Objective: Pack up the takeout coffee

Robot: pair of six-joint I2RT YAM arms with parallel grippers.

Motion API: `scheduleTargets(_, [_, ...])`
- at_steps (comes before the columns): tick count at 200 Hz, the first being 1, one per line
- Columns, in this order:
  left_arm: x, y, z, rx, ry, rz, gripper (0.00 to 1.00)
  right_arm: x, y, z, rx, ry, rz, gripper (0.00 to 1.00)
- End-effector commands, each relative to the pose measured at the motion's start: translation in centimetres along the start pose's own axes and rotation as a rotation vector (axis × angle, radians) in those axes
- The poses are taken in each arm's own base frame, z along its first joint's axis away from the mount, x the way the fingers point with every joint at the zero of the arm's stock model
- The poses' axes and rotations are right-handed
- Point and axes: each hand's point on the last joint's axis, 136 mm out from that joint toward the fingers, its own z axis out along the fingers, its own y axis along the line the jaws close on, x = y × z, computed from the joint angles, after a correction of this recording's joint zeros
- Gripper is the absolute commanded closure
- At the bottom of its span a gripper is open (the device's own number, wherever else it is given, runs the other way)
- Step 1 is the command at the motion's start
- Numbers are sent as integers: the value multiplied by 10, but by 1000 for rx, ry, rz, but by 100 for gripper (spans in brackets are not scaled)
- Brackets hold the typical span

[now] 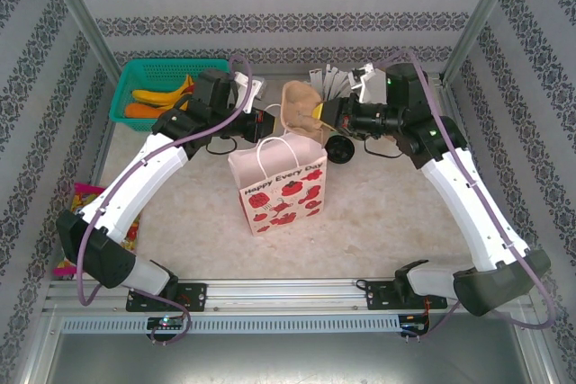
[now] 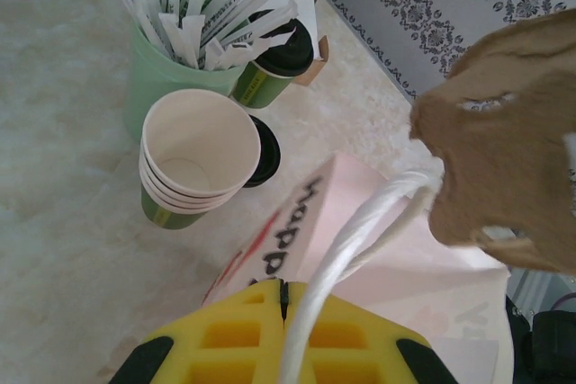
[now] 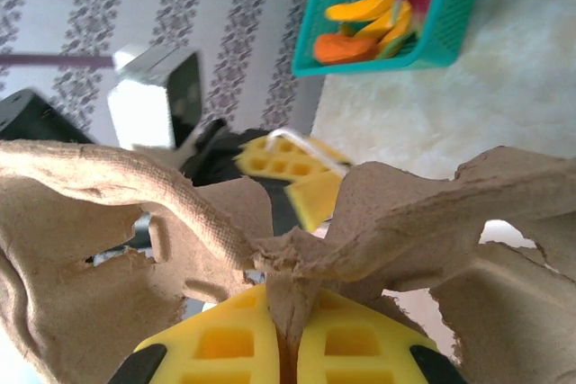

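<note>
Bag (image 1: pixel 279 188): stood upright, handle (image 2: pixel 360 231) pinched in left gripper (image 2: pixel 283 299).
Carrier (image 3: pixel 99 195): hung above bag, clamped in right gripper (image 3: pixel 283 334).
Coffee (image 2: pixel 281 53): lidded, stood behind bag, just beside cup (image 2: pixel 157 78) of wrapped sticks.
Basket (image 1: pixel 120 101): left of bag, held yellow and orange items.

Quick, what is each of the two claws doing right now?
Left gripper: closed on the white bag handle.
Right gripper: closed on the brown cardboard cup carrier.
</note>
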Motion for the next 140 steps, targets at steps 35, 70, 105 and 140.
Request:
scheduleTargets(35, [-7,-9,-8,13,-19,-13,100,9,29,9,-104,79,-4,100])
scheduleTargets(70, [-5,-8,-8,10,-10,-12,100,6,43,-2,-120,48,-62,100])
scheduleTargets(105, [-3,-10,-7,24,4,-10,100,11,31,16,-119,112,-20,100])
scheduleTargets(140, [-1,-4,-6,0,11,-28,100,21,23,29,-127,188,16,100])
